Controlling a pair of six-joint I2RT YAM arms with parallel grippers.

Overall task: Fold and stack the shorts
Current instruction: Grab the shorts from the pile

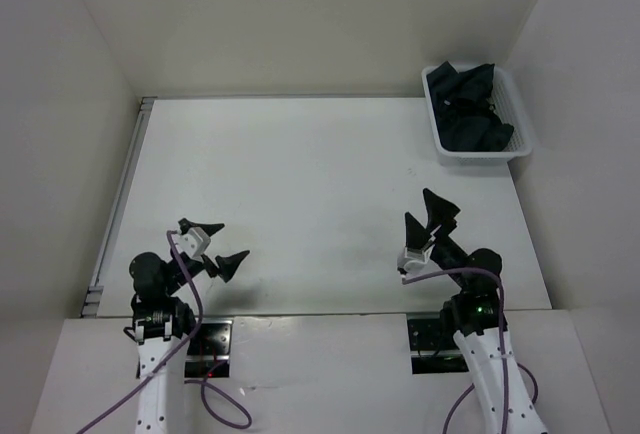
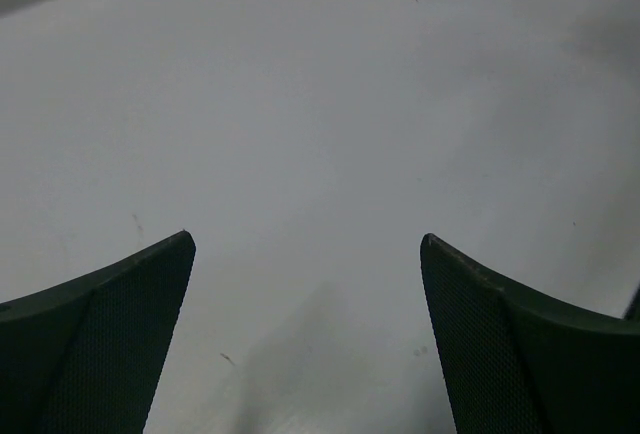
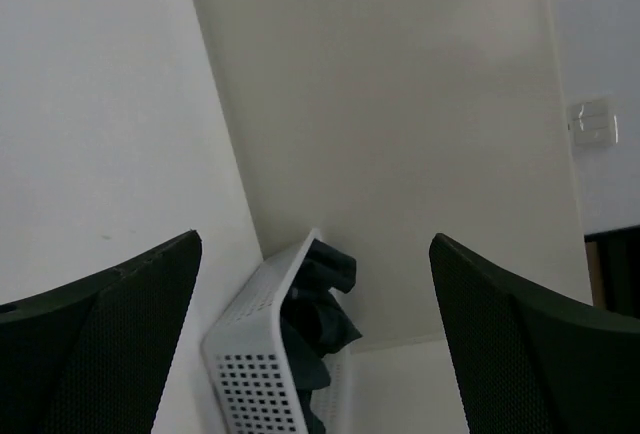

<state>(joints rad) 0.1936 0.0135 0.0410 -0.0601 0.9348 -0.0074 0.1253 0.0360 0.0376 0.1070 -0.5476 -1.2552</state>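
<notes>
Sitting crumpled in the basket (image 1: pixel 480 157) at the far right corner, the shorts (image 1: pixel 468 109) are unfolded — all folding and stacking remains — while the left claw (image 1: pixel 228 241) and right claw (image 1: pixel 420 206) gape wide, empty.

Your left gripper (image 1: pixel 235 239) and right gripper (image 1: pixel 416 204) both carry black, pointed, wedge-shaped fingers (image 2: pixel 100 354). Close up, their inner faces show a fine dotted grid. Just behind each pair of fingers sits a white block (image 1: pixel 195 242), then rounded black joints (image 1: pixel 147 272). Farther back from the hands, the arm links (image 1: pixel 150 394) are white. A purple cable (image 1: pixel 196 299) loops along each arm. Behind the right hand glows a small green light (image 1: pixel 483 307), possibly an indicator.
</notes>
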